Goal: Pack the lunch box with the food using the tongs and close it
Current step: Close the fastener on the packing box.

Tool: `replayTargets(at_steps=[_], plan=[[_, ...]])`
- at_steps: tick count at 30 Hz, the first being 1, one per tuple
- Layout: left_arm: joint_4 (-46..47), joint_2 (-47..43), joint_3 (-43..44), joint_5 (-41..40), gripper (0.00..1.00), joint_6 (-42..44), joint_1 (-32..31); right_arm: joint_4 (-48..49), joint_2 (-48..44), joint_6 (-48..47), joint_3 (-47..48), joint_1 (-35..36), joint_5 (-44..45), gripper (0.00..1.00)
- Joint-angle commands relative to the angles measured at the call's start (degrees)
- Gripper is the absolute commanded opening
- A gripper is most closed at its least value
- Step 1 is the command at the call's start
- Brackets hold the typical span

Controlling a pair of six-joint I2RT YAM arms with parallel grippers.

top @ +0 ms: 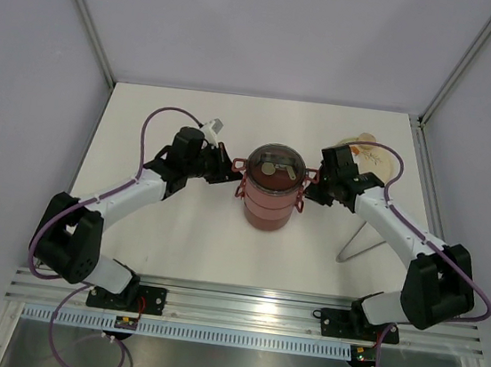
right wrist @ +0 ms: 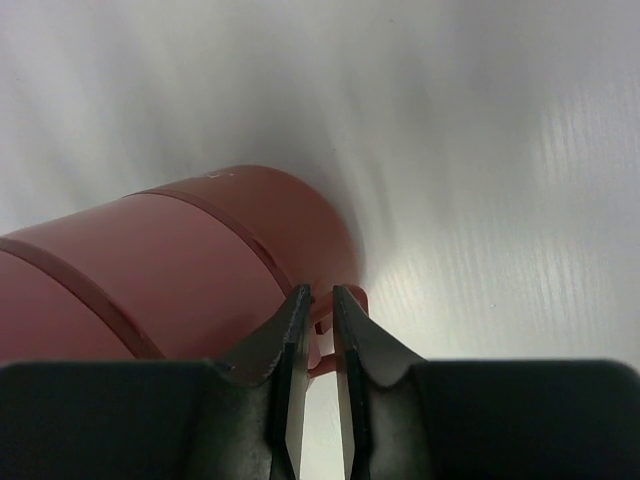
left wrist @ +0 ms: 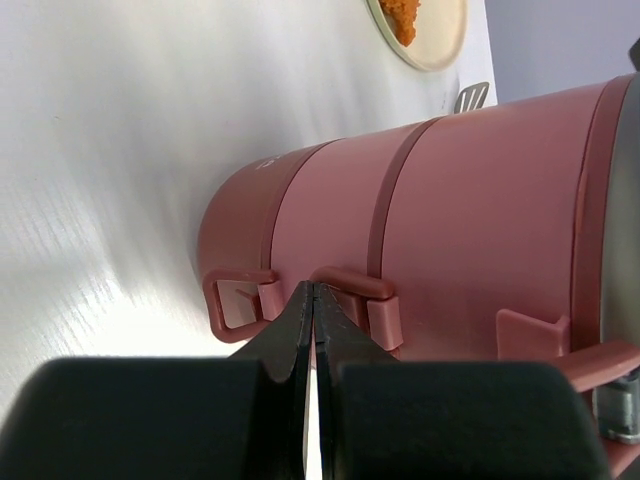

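I had the lunch box (top: pixel 271 189) standing stacked in the middle of the table (top: pixel 176 238), all three dusty-pink tiers up and the grey top lid seated, so I judged the packing done and only the latching left. That was why both arms flanked it at handle height. The cream plate (top: pixel 382 164) sat well behind the right arm with some orange food (left wrist: pixel 402 17) on it, and the tongs (top: pixel 359 242) lay on the table near my right arm, apart from the box, put aside since neither gripper needed them here. My left gripper (left wrist: pixel 314 300) was clenched tight with nothing between its fingers, tips at the small side handles (left wrist: pixel 350 290) on the box's left, seemingly to press or steady them. My right gripper (right wrist: pixel 320 300) stood slightly parted at the opposite handle (right wrist: pixel 330 335); a bit of red showed between the fingers, but I could not tell whether they gripped it.
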Motion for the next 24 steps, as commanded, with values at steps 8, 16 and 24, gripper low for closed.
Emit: replayTargets(at_steps=[8,16,24], plan=[[-6.68,-1.99,2.83,3.21,0.0,4.39,0.46,0.38,-9.58,-0.47,-0.62,-3.13,-4.26,0.24],[-8.71,-3.92,2.57,3.21,0.0,5.53,3.89,-2.69,-10.04,-2.41,-0.44,-4.8,-3.29,0.24],[-12.47,-8.41,5.28,1.46,0.0,7.29,6.0,-6.12,-13.63,-2.67,1.31,-10.51,-4.09,0.24]])
